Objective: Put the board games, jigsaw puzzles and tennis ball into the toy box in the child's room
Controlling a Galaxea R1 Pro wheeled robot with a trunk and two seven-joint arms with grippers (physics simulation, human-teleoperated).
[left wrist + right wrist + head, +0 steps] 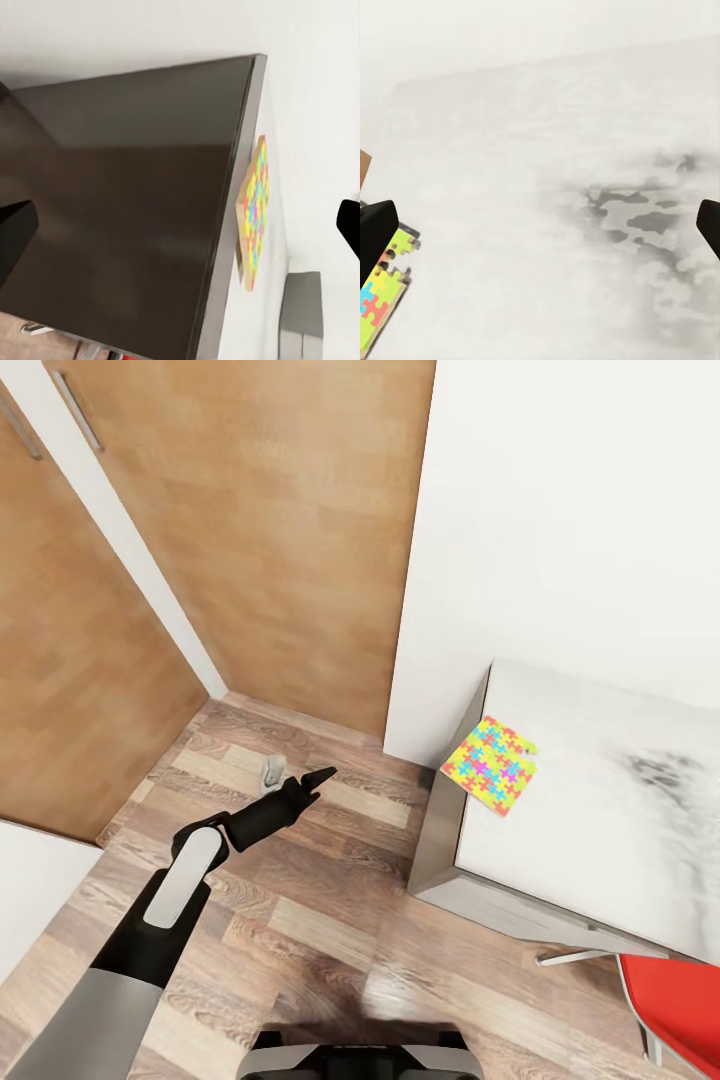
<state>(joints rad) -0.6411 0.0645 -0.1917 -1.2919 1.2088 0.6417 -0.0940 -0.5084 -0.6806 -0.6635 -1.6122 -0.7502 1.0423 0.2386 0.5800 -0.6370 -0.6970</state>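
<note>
One jigsaw puzzle [490, 763], a thin square of yellow, pink, green and blue pieces, lies at the near-left corner of the table [600, 800], on its light grey top. My left gripper [297, 777] hangs over the wood floor, left of that corner, open and holding nothing. In the left wrist view the left gripper [182, 232] faces the table's dark side panel [127, 195], with the puzzle [255, 217] seen edge-on. My right gripper [542, 232] hovers open above the table top [555, 150], with the puzzle [381, 294] beside one fingertip [375, 236].
Tall wood-fronted doors [250, 510] stand ahead and to the left, with a white wall [570, 510] behind the table. A red chair [672, 1000] sits at the table's near edge. A grey boxy shape [304, 319] shows beyond the puzzle in the left wrist view.
</note>
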